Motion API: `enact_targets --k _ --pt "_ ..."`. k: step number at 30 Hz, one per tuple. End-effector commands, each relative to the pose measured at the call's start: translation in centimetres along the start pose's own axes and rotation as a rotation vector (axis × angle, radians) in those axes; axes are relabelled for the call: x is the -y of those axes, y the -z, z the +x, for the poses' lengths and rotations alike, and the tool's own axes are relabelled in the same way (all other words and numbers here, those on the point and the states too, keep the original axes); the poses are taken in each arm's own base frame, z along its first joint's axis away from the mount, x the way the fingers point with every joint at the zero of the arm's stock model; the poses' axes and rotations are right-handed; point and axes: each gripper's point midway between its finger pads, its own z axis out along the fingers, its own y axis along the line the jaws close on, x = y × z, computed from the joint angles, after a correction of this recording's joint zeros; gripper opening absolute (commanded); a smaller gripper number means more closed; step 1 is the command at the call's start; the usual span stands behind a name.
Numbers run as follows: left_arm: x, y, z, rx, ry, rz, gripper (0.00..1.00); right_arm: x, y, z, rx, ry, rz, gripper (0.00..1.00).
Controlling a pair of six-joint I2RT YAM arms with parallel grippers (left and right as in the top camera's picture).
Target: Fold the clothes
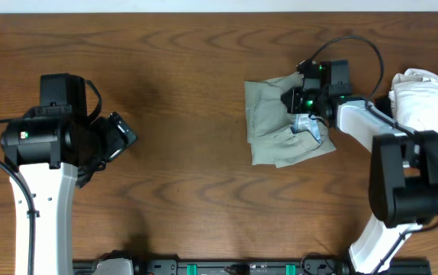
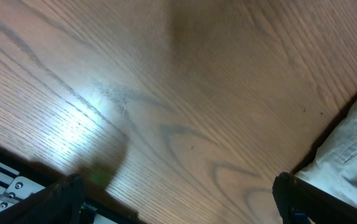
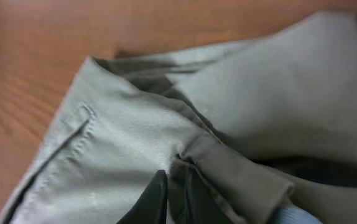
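The clothes [image 1: 272, 126] are a wrinkled grey-green khaki garment, lying partly folded on the table right of centre. My right gripper [image 1: 301, 101] sits over the garment's right part. In the right wrist view the clothes [image 3: 129, 143] fill the frame. There my right gripper [image 3: 177, 200] is shut on a raised fold of the fabric, and its dark fingers [image 3: 153, 202] pinch the ridge. My left gripper [image 1: 121, 137] hangs far to the left of the garment over bare wood. In the left wrist view the left gripper [image 2: 175, 205] is open with nothing between its fingertips [image 2: 60, 199].
A heap of white cloth [image 1: 425, 95] lies at the right edge of the table, beside the right arm. A pale stitched fabric edge [image 2: 352, 155] shows at the right border of the left wrist view. The wooden table [image 1: 181, 84] runs between the two arms.
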Motion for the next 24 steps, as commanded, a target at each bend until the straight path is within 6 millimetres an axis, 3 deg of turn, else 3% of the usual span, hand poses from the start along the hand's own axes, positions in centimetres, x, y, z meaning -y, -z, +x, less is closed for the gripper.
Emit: enact_targets --k 1,6,8,11,14,16,24 --pt "-0.4 -0.3 -0.1 -0.002 0.010 -0.019 0.98 0.1 5.0 -4.3 0.156 -0.052 0.120 0.11" --pt "-0.4 -0.3 -0.1 -0.002 0.007 -0.019 0.98 -0.3 13.1 -6.5 0.290 -0.044 0.292 0.14" --pt "-0.4 -0.3 -0.1 -0.002 0.007 -0.019 0.98 -1.4 15.9 -6.0 0.299 -0.044 0.295 0.14" --pt "-0.4 -0.3 -0.1 -0.002 0.007 -0.019 0.98 -4.5 18.0 -4.3 0.254 -0.036 0.179 0.13" --pt "-0.4 -0.3 -0.1 -0.002 0.007 -0.019 0.98 -8.6 18.4 -1.7 0.148 0.025 -0.020 0.14" --pt "-0.4 -0.3 -0.1 -0.002 0.007 -0.019 0.98 -9.9 18.0 -0.2 0.084 0.042 -0.088 0.15" --pt "-0.4 -0.3 -0.1 -0.003 0.007 -0.019 0.98 -14.5 13.1 4.7 -0.166 0.078 -0.334 0.14"
